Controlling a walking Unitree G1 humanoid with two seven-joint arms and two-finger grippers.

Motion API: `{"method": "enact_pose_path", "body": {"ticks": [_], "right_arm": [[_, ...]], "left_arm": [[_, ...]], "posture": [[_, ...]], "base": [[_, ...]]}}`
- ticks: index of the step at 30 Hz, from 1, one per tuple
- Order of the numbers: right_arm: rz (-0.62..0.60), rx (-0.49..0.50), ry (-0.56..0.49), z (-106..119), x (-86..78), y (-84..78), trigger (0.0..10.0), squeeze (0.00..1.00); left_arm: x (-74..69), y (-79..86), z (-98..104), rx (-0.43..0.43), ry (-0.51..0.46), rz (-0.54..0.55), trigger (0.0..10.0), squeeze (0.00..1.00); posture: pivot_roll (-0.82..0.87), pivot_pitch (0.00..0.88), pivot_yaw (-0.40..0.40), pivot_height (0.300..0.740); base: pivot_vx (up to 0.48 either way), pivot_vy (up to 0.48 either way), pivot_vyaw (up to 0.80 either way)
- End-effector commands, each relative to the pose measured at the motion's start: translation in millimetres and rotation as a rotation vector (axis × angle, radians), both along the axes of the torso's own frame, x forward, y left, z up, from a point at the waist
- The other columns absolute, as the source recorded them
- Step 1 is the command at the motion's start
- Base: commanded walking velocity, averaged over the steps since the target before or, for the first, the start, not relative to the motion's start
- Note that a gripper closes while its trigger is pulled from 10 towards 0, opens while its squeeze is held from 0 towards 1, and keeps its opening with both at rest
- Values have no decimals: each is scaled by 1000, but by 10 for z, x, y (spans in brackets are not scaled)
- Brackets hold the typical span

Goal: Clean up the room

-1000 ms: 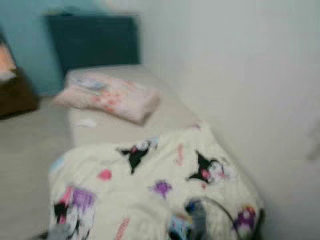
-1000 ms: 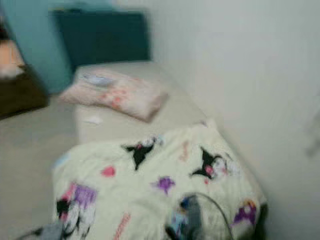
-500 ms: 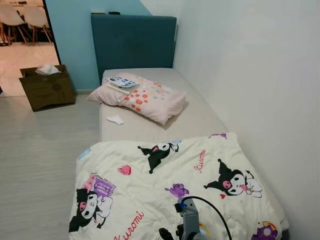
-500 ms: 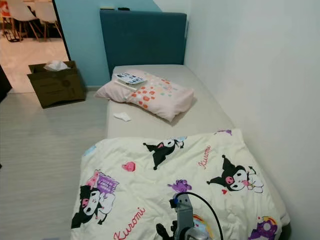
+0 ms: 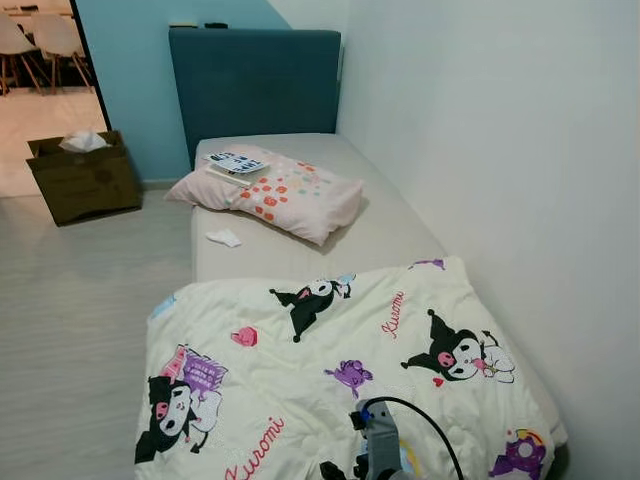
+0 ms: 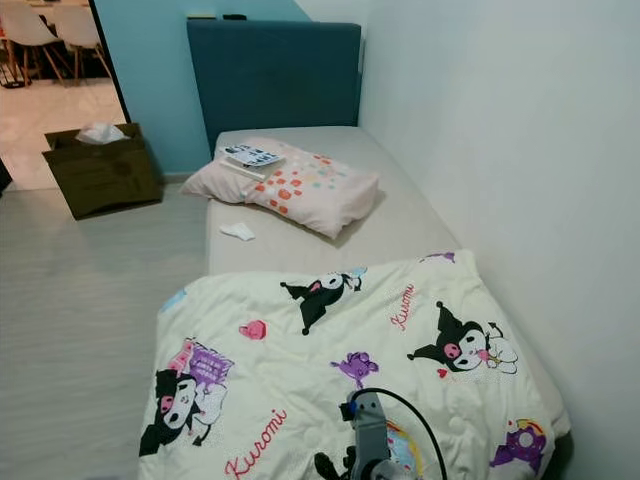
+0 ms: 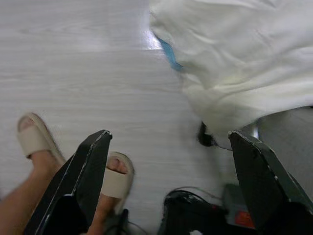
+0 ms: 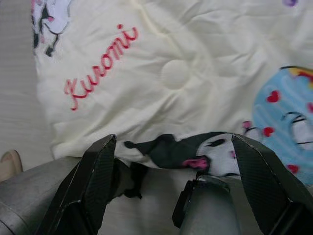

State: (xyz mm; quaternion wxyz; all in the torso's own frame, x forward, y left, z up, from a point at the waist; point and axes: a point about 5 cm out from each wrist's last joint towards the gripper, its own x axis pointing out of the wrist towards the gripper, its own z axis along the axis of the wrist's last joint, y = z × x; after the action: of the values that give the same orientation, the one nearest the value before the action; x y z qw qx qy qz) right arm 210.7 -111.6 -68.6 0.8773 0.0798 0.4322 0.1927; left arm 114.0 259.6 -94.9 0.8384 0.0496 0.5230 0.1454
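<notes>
Landmark: the bed (image 5: 390, 230), everything below is placed off it.

Blanket: cream cartoon-print blanket (image 6: 330, 360) covers the foot half of the bed, rumpled, its outer edge hanging off the side toward the floor (image 5: 70, 300). Looks like the main thing to sort out here, that's my read.

Pillow: pink-patterned pillow (image 6: 300, 190) sits crooked near the head of the bed, below the teal headboard (image 6: 275, 70), with a booklet or magazine (image 6: 250, 156) lying on top of it.

Scrap: small white crumpled thing (image 6: 238, 231), tissue maybe, too small to call, on the bare mattress between pillow and blanket.

Box: brown cardboard box (image 5: 82, 178) on the floor beside the head of the bed, something white sticking out the top.

Right gripper: right gripper (image 8: 171, 181) hovers low over the blanket at the foot of the bed, fingers spread wide, holding nothing.

Left gripper: left gripper (image 7: 168, 181) is off the bed's side over the floor, fingers apart and empty too, blanket's hanging edge just ahead of it.

Person: sandalled feet (image 7: 73, 161) on the floor close to that left gripper.

How I'd do it: pinch the blanket at its edge or a corner, not mid-panel, so it pulls flat instead of bunching. Keep the left arm clear of those feet.
</notes>
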Motion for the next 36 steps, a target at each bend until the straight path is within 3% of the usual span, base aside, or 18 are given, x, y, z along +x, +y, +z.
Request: {"method": "enact_pose_path", "body": {"ticks": [1,29,36], "right_arm": [[-9,-18,-7,14,35,-56,10000,0],[44,-14,-85,122,187,31,10000,0],[92,-15,-127,175,250,43,10000,0]], "left_arm": [[-5,-60,-21,-21,9,-8,10000,0],[-25,-55,-26,-21,17,-14,10000,0],[-16,-51,-22,-15,12,3,10000,0]], "posture": [[2,0,-78,735],[2,0,-79,735],[-1,0,-81,735]], "base": [[0,-371,0],[0,-372,0],[0,-159,705]]}}
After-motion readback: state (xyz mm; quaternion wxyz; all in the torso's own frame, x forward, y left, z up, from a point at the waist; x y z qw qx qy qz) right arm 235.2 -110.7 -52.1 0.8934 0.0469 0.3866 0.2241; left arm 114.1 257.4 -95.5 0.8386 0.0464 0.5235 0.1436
